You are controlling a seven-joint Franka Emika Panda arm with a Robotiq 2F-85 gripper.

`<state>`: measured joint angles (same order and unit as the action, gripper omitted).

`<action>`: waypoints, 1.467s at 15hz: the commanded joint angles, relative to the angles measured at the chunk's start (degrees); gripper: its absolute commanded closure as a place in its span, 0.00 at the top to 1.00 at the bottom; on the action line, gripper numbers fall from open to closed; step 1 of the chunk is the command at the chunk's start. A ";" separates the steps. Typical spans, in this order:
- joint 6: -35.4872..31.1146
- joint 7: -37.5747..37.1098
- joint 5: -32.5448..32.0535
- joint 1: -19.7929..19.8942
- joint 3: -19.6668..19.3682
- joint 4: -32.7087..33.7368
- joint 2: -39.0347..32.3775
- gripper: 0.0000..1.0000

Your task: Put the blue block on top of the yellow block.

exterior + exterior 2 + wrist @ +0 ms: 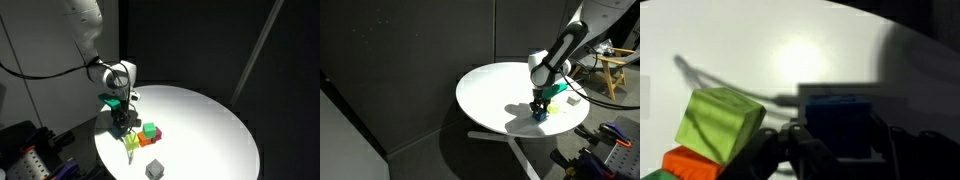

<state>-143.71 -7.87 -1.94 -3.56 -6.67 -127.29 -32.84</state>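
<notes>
Reaching down over the table [210, 125], the claw [124, 121] clamps the blue block [840, 118].

Colours, as seen from the floor:

- table [215, 125]: round top, plain white, no pattern; a brighter glare patch in the wrist view.
- blue block [840, 122]: dark blue, plain faces.
- yellow block [718, 122]: lime-yellow, greener on its shaded side, unpatterned.
- orange-red cube [695, 163]: flat orange-red.
- green cube [150, 129]: bright green.
- grey cube [153, 169]: mid grey.
- gripper [122, 122]: black.
- arm [85, 25]: white shell with black joints.
- fitting [108, 100] at the wrist: teal-green, as far as the small view allows.
- backdrop [400, 60]: black panels.
- armchair [615, 65]: pale wood frame, grey seat.
</notes>
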 commanded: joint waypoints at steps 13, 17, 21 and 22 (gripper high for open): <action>9.86 -8.45 -4.48 -1.25 -0.95 -2.61 10.06 0.32; 10.61 -12.20 -4.88 -1.28 -1.61 -3.58 12.60 0.32; 10.61 -16.56 -5.42 -1.17 -2.52 -4.42 14.29 0.32; 10.55 -17.53 -5.50 -1.09 -2.70 -4.55 14.52 0.32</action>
<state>-134.35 -21.51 -5.57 -4.57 -8.61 -130.29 -21.06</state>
